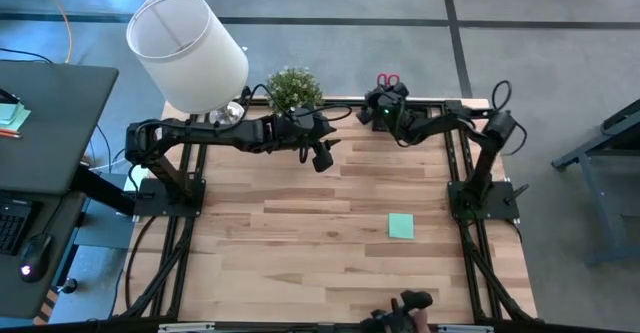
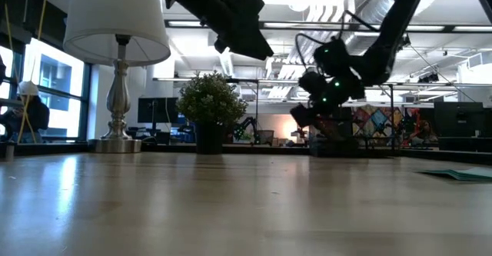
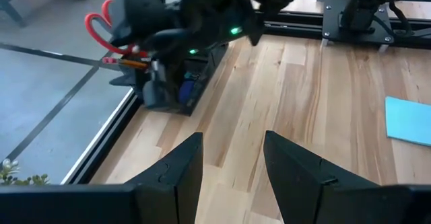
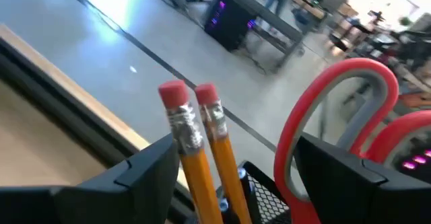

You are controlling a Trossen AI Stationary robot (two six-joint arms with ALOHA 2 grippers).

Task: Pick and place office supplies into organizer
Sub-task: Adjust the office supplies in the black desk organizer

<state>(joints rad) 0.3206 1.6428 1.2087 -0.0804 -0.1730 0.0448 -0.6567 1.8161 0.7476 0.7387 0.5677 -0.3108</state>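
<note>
right gripper (image 4: 229, 167): over the organizer at the table's far edge, fingers spread wide, gripping nothing.
left gripper (image 3: 232, 160): raised above bare wood near the potted plant (image 1: 294, 88), fingers parted, empty.
organizer (image 3: 176, 93): black mesh tray at the far edge, right of the plant.
pencils (image 4: 199, 143): two, upright in organizer, erasers up, between the right fingers.
scissors (image 4: 337, 126): red handles up, in organizer.
sticky-note pad (image 1: 401, 226): flat on wood, right half, well apart from organizer.
</note>
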